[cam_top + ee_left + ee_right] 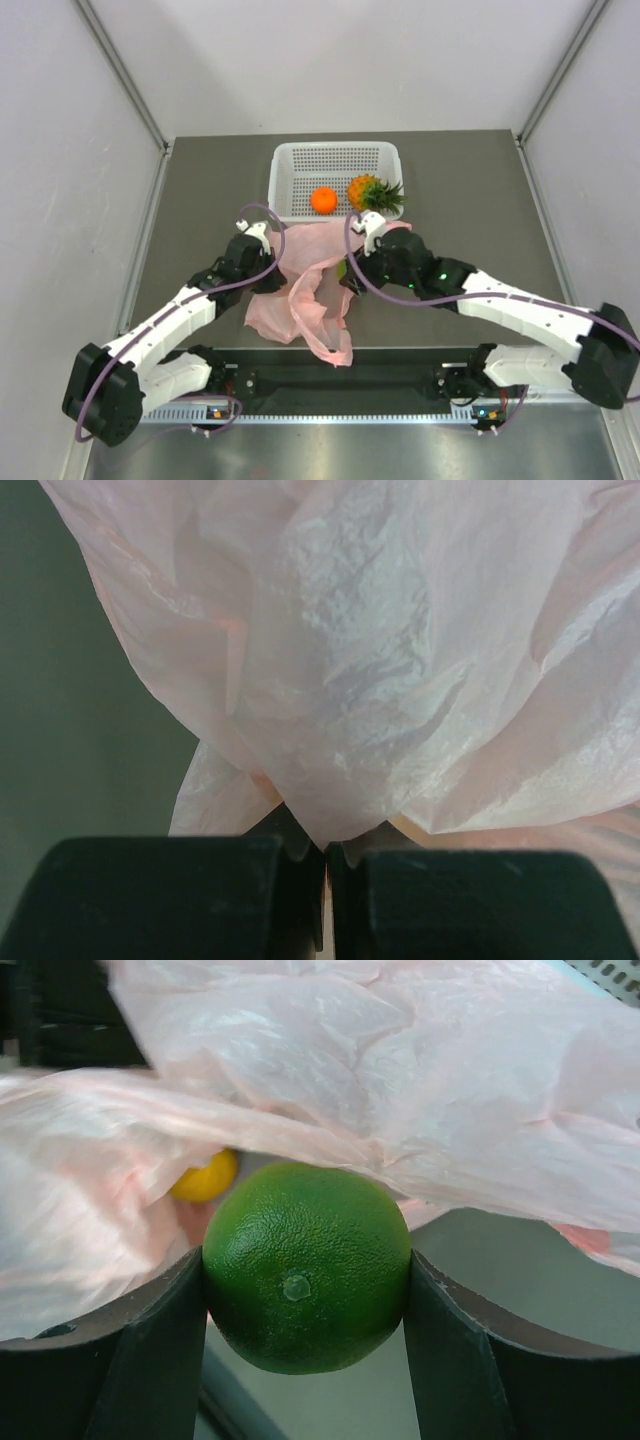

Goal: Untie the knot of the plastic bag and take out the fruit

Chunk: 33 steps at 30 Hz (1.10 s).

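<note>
The right tool [305,1295] is clamped on a round, dimpled green citrus fruit [305,1250] at the mouth of the thin, crinkly salmon-pink plastic bag [400,1090]. The slick skin could slip from the two fingers, or the film draped over it could drag along. The left tool [325,868] is pinched together on a fold of the bag, which might tear or pull free under tension. A small yellow fruit [205,1177] sits deeper under the film. No knot can be made out. The bag lies on the dark counter [200,200], just before a white perforated basket [335,155] holding an orange round fruit [323,199] and a mini pineapple with green crown [372,192].
</note>
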{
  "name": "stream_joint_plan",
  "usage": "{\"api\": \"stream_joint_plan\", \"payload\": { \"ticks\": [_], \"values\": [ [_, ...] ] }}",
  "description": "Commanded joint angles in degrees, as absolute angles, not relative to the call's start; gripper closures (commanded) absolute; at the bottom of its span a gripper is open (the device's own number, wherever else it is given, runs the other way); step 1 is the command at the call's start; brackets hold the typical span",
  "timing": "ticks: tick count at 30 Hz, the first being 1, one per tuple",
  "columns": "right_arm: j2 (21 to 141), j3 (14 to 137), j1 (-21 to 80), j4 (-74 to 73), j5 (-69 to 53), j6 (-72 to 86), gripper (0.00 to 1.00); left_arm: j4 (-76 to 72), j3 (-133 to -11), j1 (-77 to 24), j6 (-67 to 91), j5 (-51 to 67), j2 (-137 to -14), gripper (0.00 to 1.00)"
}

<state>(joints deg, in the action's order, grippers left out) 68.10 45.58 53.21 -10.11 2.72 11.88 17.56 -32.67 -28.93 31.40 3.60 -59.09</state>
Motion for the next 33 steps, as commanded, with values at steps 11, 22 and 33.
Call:
{"api": "stream_joint_plan", "payload": {
  "ticks": [11,22,33],
  "values": [
    [72.7,71.7,40.4,-21.5,-14.8,0.8,1.0,14.0,-33.0,-28.8,31.0,5.6,-60.6,1.0],
    [115.1,105.5,37.2,-20.4,8.6,1.3,1.0,16.5,-35.2,-28.8,29.4,7.5,-58.8,1.0],
    [125.7,110.7,36.7,-23.6,8.9,1.7,0.77,17.8,-36.1,-28.8,29.0,8.1,-56.9,1.0]
  ]
}}
